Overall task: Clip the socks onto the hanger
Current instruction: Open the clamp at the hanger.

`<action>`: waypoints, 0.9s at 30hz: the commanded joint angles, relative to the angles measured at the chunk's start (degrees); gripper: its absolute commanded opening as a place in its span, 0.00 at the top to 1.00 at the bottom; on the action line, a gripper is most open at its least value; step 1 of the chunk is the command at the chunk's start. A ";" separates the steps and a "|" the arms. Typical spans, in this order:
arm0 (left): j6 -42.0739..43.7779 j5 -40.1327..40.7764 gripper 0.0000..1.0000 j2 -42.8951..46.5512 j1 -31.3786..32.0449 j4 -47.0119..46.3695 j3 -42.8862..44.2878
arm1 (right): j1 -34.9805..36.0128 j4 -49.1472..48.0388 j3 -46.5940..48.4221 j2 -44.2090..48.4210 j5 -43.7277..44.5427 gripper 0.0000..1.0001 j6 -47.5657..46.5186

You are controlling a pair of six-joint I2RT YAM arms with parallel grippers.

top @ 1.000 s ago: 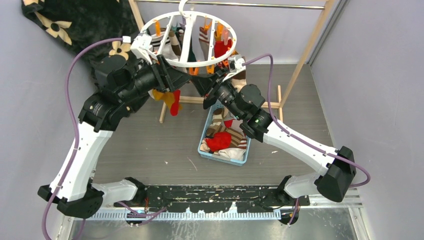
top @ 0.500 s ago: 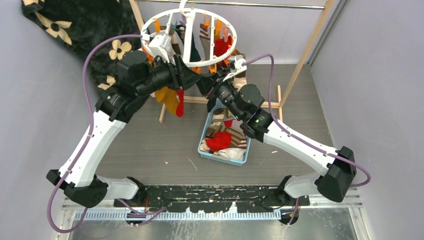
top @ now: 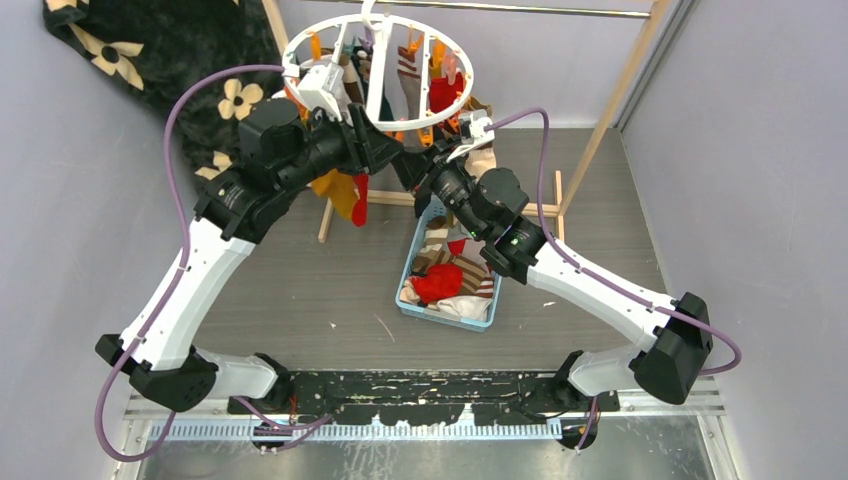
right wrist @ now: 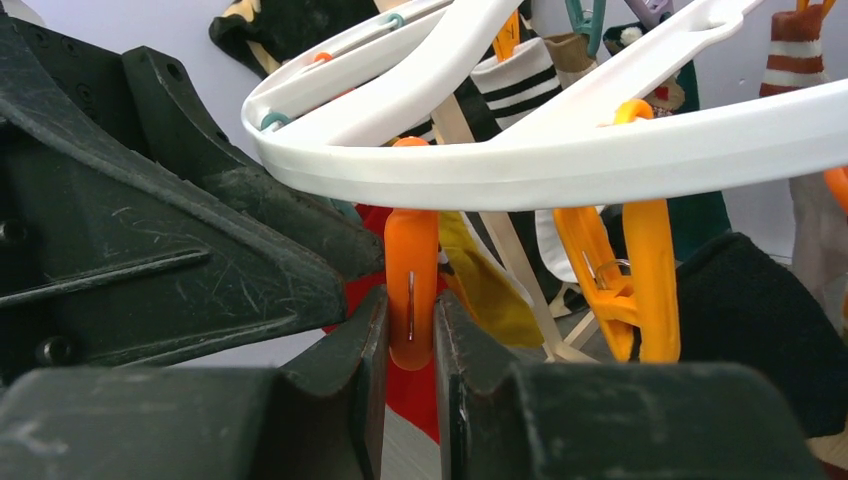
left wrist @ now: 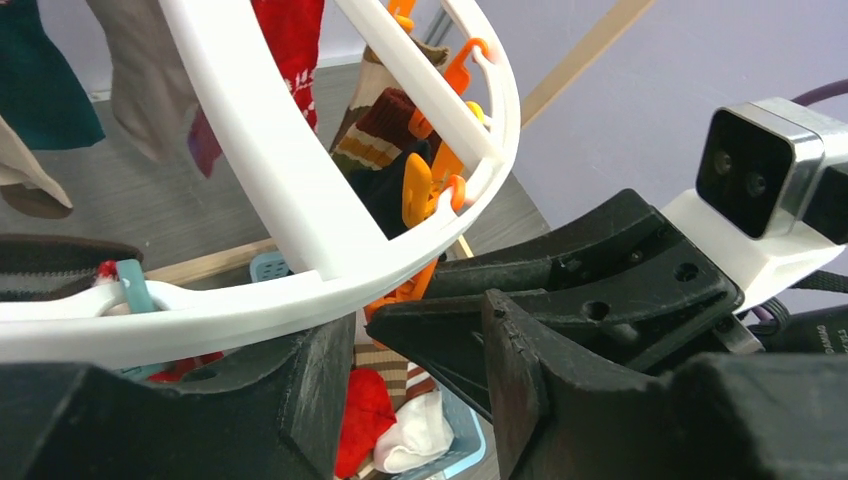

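The white ring hanger (top: pixel 378 85) hangs at the back with orange and teal clips and several clipped socks. My right gripper (top: pixel 418 165) reaches up to its front rim. In the right wrist view the hanger (right wrist: pixel 560 155) fills the top, and the right gripper (right wrist: pixel 410 310) is shut on an orange clip (right wrist: pixel 411 260). A mustard sock (right wrist: pixel 490 285) hangs just behind. My left gripper (top: pixel 385 150) is beside it under the rim; in the left wrist view it (left wrist: pixel 420 350) is open and empty below the hanger (left wrist: pixel 270 150). Mustard and red socks (top: pixel 340 195) hang under the left arm.
A light blue basket (top: pixel 480 315) on the floor holds a red sock (top: pixel 437 283) with white and striped ones. A wooden rack (top: pixel 600 130) frames the hanger. A black flowered blanket (top: pixel 170 50) hangs at the back left. Grey walls stand on both sides.
My left arm has moved slightly right at the hanger's front rim, close to the right gripper. The hanger has shifted slightly. The right arm has hardly moved.
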State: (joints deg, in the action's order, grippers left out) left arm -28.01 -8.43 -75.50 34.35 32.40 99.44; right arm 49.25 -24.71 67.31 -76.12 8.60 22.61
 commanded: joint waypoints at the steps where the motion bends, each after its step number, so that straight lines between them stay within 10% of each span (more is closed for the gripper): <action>1: 1.09 4.60 0.49 -0.72 0.06 -6.84 1.71 | 0.98 -1.21 1.24 2.13 -2.88 0.96 0.07; 27: -1.65 4.30 0.56 -0.04 0.03 -13.57 -2.43 | 1.28 -3.28 1.93 0.45 -7.03 0.96 5.01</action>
State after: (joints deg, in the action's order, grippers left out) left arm -30.79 -5.65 -75.75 34.44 26.39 96.82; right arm 49.39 -26.61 67.31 -76.12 5.65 27.09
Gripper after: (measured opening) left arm 0.451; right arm 0.244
